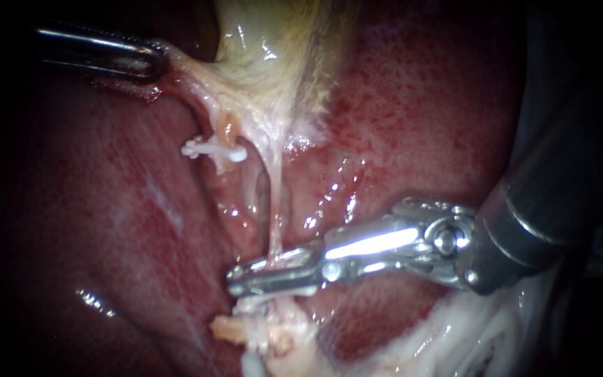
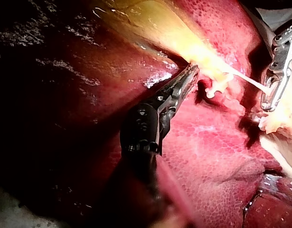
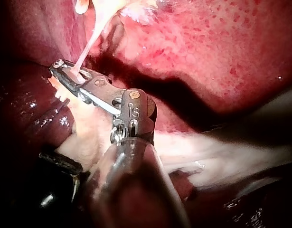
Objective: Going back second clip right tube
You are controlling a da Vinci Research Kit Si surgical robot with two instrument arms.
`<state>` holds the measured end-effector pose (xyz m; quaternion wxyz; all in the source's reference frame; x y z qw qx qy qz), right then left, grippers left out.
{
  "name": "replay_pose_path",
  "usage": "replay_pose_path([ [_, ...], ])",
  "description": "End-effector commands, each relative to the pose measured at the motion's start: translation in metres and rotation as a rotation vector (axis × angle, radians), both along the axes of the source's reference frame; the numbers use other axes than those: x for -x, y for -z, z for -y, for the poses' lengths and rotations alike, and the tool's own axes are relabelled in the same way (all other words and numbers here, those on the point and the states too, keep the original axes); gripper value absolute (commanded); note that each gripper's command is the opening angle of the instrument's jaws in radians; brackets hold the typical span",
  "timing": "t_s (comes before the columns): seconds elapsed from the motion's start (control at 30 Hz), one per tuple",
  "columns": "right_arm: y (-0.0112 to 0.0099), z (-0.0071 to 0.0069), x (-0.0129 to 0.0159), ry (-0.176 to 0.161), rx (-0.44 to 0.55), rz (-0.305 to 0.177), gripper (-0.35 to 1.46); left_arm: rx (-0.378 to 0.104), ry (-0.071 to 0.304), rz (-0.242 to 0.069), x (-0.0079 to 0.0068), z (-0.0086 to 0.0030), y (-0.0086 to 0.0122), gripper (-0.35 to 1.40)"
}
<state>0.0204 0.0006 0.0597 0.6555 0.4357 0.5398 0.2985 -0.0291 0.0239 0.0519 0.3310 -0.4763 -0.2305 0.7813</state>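
A thin pale right tube [image 1: 273, 209] runs down from the yellowish gallbladder [image 1: 266, 56] and passes between the jaws of my right instrument [image 1: 268, 274]. Those jaws lie close together on the tube, touching it from both sides. The right wrist view shows the same, with the tube [image 3: 86, 47] entering the right instrument [image 3: 70, 73]. A white clip [image 1: 214, 150] sits across the left tube, away from both instruments. My left instrument [image 1: 153, 60] comes in from the upper left, shut on the gallbladder's edge, which is stretched toward it. In the left wrist view the left instrument [image 2: 191, 73] lies beside the clip [image 2: 214, 88].
Red liver [image 1: 420, 105] surrounds the tubes on both sides. Pale fatty tissue [image 1: 455, 335] lies under the right instrument's shaft and below its jaws. In the left wrist view the right instrument [image 2: 274, 90] stands beyond the clip.
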Motion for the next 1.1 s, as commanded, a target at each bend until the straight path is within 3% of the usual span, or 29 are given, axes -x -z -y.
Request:
replay_pose_path([
  [0.03, -0.0001, 0.0, -0.0002, 0.003, 0.006, -0.006, 0.05, 0.0, 0.0, 0.0, 0.0, 0.0, 0.0, -0.35],
  [0.1, -0.0006, 0.0, -0.0004, -0.01, 0.021, 0.0, 0.31, 0.0, 0.0, 0.0, -0.0001, 0.0, 0.0, -0.35],
  [0.17, -0.0013, -0.0001, -0.0006, -0.037, 0.037, 0.023, 0.45, 0.0, -0.001, 0.0, -0.0001, 0.0, 0.0, -0.35],
  [0.37, -0.0033, -0.0002, 0.0001, -0.017, 0.143, 0.082, 0.49, 0.0, -0.001, 0.0, -0.0001, 0.0001, 0.0, -0.35],
  [0.5, -0.0038, -0.0005, 0.0011, -0.011, 0.197, 0.085, 0.49, 0.0, -0.001, 0.001, -0.0002, 0.0001, 0.0, -0.35],
  [0.77, -0.0024, -0.0005, 0.004, 0.02, 0.305, 0.073, 0.49, 0.0, -0.002, 0.001, -0.0004, 0.0001, 0.0, -0.35],
  [1.1, -0.0016, -0.0009, 0.005, 0.035, 0.33, 0.053, 0.5, 0.002, 0.0, 0.0, -0.0005, 0.0001, 0.0001, -0.35],
])
